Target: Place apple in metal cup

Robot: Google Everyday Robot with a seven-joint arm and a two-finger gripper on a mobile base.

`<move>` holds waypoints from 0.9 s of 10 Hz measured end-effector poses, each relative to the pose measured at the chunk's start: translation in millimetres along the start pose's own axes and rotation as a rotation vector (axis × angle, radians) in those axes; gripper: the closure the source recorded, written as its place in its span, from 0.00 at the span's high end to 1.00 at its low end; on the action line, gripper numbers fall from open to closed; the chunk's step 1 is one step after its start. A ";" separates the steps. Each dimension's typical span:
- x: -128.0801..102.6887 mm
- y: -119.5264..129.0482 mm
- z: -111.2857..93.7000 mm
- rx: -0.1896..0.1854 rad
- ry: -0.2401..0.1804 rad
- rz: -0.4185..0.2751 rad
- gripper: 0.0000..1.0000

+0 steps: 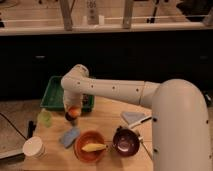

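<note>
The small red-orange apple [74,112] sits right under my gripper [71,107], at the left middle of the wooden table [105,120]. It is at the mouth of a dark metal cup [68,118], of which only a sliver shows beneath and left of it. I cannot tell whether the apple rests in the cup or hangs just above it. The white arm reaches in from the right and bends down over this spot, hiding most of the gripper.
A green tray [54,92] lies behind the gripper. A pale green cup [45,118] stands left of the metal cup. In front are a blue sponge [69,136], an orange bowl [86,150] holding a yellow oblong fruit [94,147], a purple bowl [125,143] and a white cup [34,147].
</note>
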 end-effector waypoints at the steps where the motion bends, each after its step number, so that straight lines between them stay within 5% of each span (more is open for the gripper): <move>1: 0.1 -0.5 0.1 0.000 0.000 -0.001 0.73; 2: 0.2 -0.9 0.3 -0.001 -0.001 -0.003 0.79; 9: 0.5 -4.5 4.4 -0.004 -0.011 -0.008 0.80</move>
